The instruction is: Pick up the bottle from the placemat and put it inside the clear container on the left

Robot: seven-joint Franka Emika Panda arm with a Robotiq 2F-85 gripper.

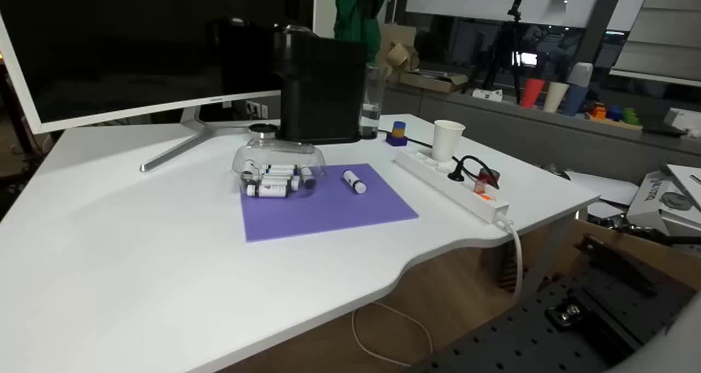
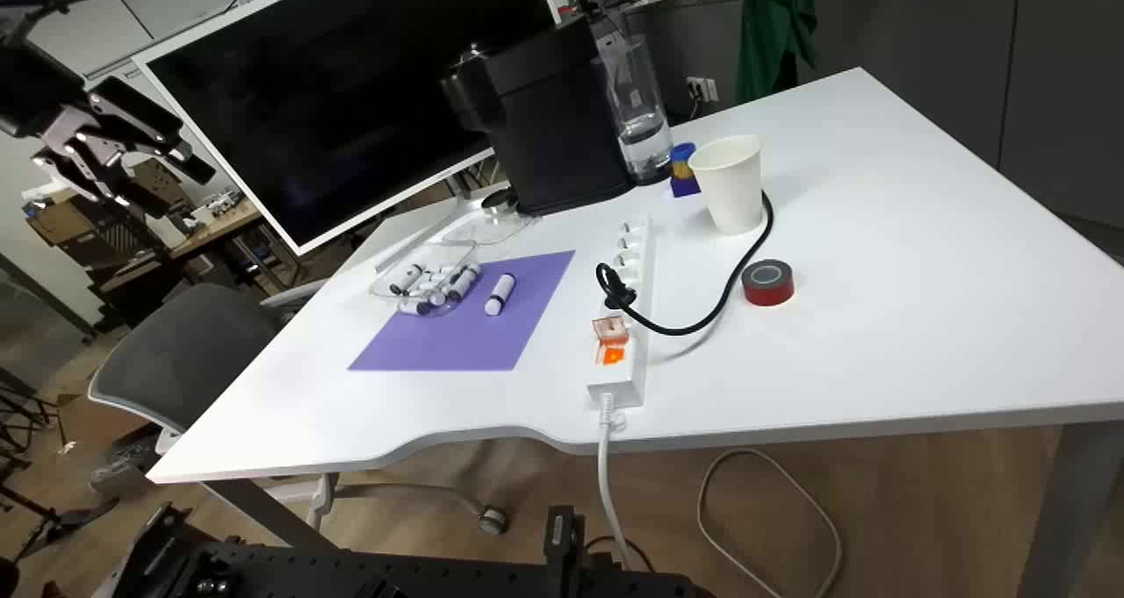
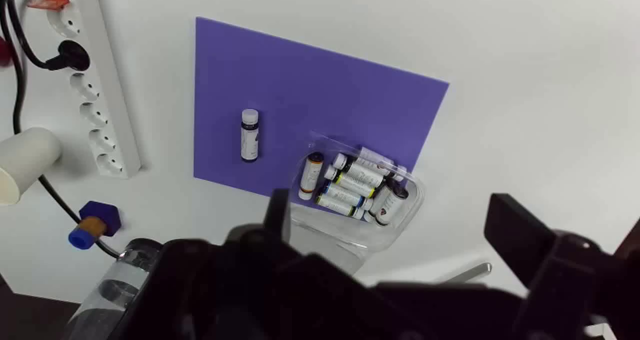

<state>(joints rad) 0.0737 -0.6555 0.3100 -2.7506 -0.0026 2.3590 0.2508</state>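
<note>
nothing grasped, one bottle (image 3: 250, 138) to fetch

we see the fingers (image 3: 278, 212) spread apart with nothing between them, which we read as room made for straddling something narrow. the gripper (image 2: 180, 190) hangs well apart from the desk (image 1: 137, 252), which we judge gives the wrist view both the pick and the drop spot.

in that view the clear tub (image 3: 385, 237) shows between the fingers, partly on the purple mat (image 3: 310, 85), partly on the desk. it seems open on top, ready to receive. other bottles (image 3: 355, 182) lie in it, mostly on their sides, so we expect ours to need a gap or to rest on them.

our bottle lies on its side on the mat, apart from the tub, a spacing that we think leaves room on both flanks.

a power strip (image 3: 102, 90) and a paper cup (image 1: 446, 143) sit on the far side of it from the tub, so the carry probably need not cross them.
</note>
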